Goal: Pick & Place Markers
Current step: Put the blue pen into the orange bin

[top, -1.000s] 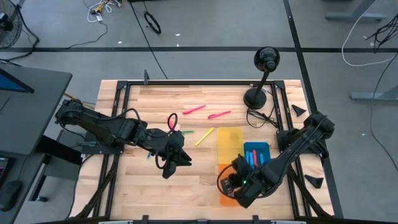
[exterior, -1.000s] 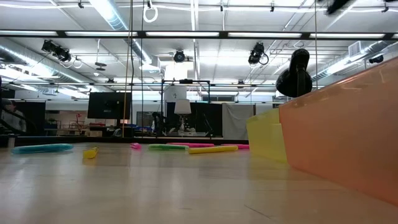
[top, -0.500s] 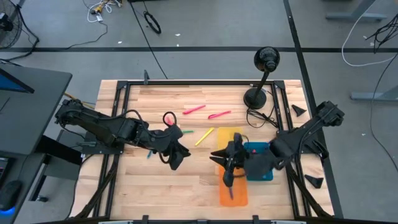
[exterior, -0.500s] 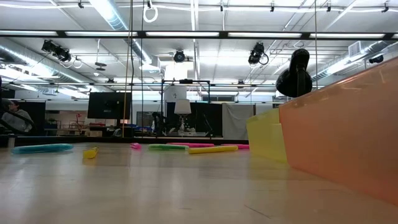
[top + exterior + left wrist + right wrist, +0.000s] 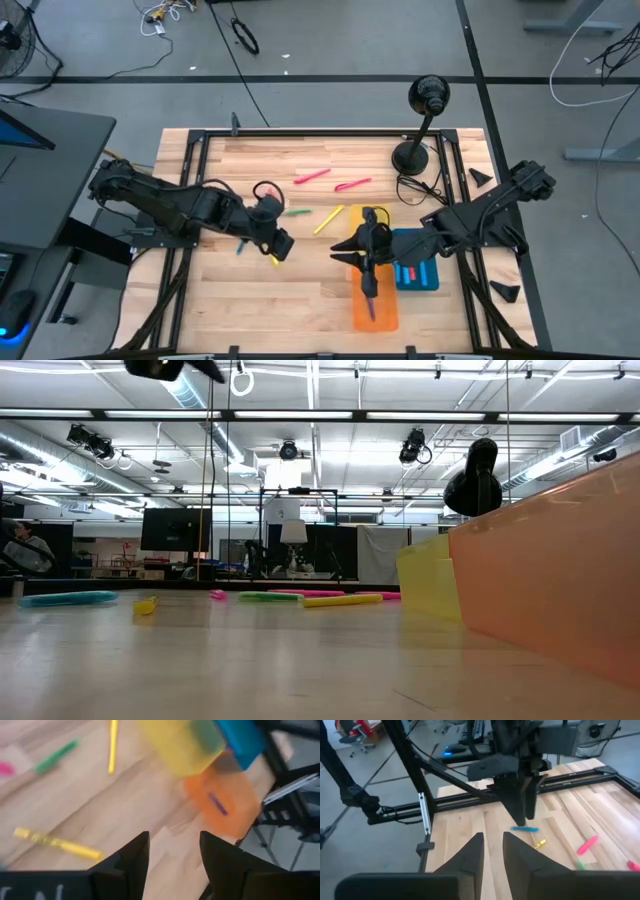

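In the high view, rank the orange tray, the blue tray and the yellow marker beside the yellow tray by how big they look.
1. orange tray: largest, though the right arm covers part of it.
2. blue tray: smaller, but also partly hidden by that arm, so this ranking is unsure.
3. yellow marker: clearly smallest, a thin stick.
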`<action>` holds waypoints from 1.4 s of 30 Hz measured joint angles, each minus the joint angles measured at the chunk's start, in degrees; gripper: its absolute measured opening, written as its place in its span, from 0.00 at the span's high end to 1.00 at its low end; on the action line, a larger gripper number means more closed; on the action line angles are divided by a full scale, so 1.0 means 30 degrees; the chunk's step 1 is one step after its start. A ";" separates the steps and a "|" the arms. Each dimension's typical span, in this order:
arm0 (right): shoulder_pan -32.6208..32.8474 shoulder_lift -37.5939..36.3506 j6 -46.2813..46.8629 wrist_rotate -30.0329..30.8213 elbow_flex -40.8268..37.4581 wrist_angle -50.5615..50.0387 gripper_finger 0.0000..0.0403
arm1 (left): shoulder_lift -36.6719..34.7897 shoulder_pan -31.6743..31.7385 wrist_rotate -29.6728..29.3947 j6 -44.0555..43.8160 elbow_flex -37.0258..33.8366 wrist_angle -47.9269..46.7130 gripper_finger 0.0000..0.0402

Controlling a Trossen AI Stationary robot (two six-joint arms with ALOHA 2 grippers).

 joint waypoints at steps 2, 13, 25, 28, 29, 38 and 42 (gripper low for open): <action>0.0004 0.0000 -0.0339 -0.0001 0.0000 0.0059 0.82 | 0.0000 -0.0091 0.0231 -0.0710 0.0000 -0.1416 0.54; -0.0291 0.0000 -0.0600 -0.0504 0.0000 0.0466 0.82 | 0.0015 -0.0694 0.0383 -0.3061 -0.0444 -0.7337 0.54; -0.0444 0.0000 -0.0396 -0.0504 0.0000 0.1037 0.82 | 0.0003 -0.0554 -0.0577 -0.4570 -0.0596 -1.1522 0.54; -0.0444 0.0000 -0.0402 -0.0495 0.0000 0.1198 0.82 | -0.0089 -0.0532 -0.0402 -0.4686 -0.1783 -1.1039 0.54; -0.0444 0.0000 -0.0396 -0.0485 0.0000 0.1306 0.82 | -0.0200 -0.0532 -0.0066 -0.4708 -0.2398 -1.0657 0.54; -0.0550 0.0000 -0.0403 -0.0460 0.0000 0.1468 0.82 | -0.0270 -0.0532 0.1481 -0.5211 -0.7253 -0.5480 0.54; -0.0707 0.0000 -0.0397 -0.0454 0.0000 0.1516 0.82 | -0.0277 -0.0532 0.1838 -0.5221 -0.8969 -0.3329 0.54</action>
